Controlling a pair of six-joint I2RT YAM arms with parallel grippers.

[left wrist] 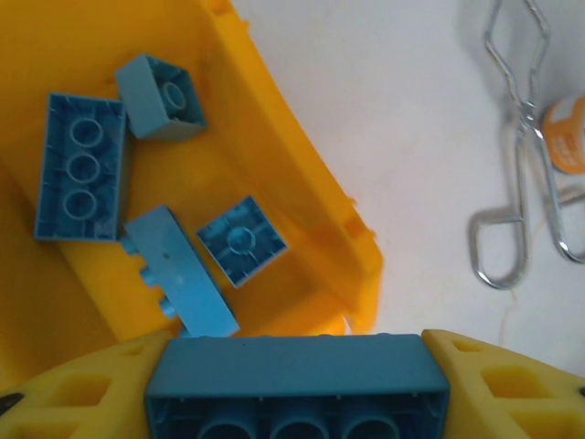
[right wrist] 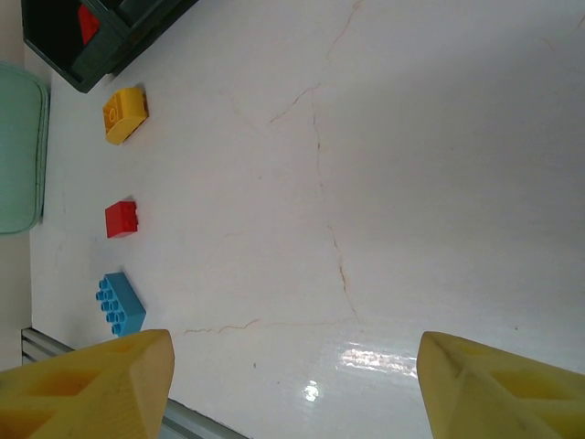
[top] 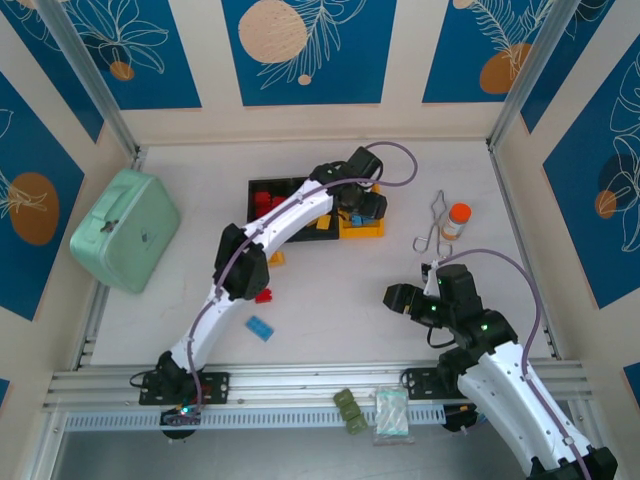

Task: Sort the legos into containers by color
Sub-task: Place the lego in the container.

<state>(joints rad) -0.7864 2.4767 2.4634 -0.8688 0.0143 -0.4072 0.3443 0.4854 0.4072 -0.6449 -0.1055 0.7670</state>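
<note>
1. Where the left arm stretches across the table in the top view, the left gripper (top: 360,208) hangs over the yellow bin (top: 370,231) at the right end of the container row. Jaw state cannot be told from here. The black bin (top: 262,190) at the left end holds red bricks. Loose on the table, nearer the arm bases: yellow brick (top: 275,258), red brick (top: 263,295), blue brick (top: 261,328). The right gripper (top: 405,298) sits well apart from them, over bare table.
2. Left wrist view: the left gripper (left wrist: 297,395) is clamped on a long light blue brick (left wrist: 292,370), which lies crosswise between the yellow fingers (left wrist: 498,375), touching both, hollow underside to the camera. Beyond it, four light blue bricks (left wrist: 80,165) lie in the yellow bin (left wrist: 302,174).
3. Right wrist view: the right gripper (right wrist: 297,393) has its jaws wide, with nothing between them, over bare table. Yellow brick (right wrist: 124,114), red brick (right wrist: 121,219) and blue brick (right wrist: 121,304) lie in a column at far left, outside the jaws; the blue one is nearest the left finger.
</note>
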